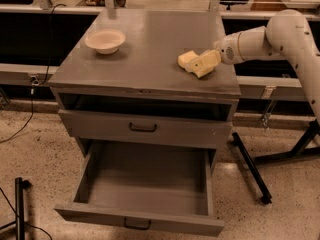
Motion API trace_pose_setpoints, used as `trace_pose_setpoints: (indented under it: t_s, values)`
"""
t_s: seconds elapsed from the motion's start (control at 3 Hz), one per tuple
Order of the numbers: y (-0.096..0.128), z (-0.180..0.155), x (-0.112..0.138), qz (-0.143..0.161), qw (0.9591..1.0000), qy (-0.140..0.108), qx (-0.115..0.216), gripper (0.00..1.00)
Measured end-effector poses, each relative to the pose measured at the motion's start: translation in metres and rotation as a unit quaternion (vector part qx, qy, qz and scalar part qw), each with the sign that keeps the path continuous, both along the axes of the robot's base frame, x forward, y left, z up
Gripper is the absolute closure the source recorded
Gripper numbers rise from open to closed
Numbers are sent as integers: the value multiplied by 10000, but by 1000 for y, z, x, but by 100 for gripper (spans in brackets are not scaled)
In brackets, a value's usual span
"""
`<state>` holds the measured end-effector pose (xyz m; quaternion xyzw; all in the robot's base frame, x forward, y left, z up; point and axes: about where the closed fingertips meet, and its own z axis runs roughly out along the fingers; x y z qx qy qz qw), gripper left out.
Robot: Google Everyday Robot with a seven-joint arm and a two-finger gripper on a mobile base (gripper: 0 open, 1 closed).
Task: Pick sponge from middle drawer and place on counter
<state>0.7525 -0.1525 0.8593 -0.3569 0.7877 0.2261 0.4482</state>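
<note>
The pale-yellow sponge (186, 59) is at the right side of the counter (145, 49), touching or just above its surface. My gripper (204, 65) reaches in from the right on the white arm (270, 36) and is open at the sponge's right end. The middle drawer (145, 186) is pulled fully out below, and its inside is bare. Its dark handle (137, 224) faces front.
A cream round bowl (105, 40) stands at the counter's back left. The grey drawer above (144, 128) is closed. A black stand leg (251, 168) lies on the floor to the right of the cabinet, and a dark post (20, 204) stands at the lower left.
</note>
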Motion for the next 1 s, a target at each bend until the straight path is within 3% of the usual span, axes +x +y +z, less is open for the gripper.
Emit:
trace_pose_setpoints:
  t_s: [0.33, 0.67, 1.0]
  values:
    - [12, 43, -24, 662, 9940, -866, 96, 0]
    - [18, 52, -52, 1029, 9863, -1264, -237, 0]
    - [21, 49, -51, 1063, 9859, -1267, -246, 0]
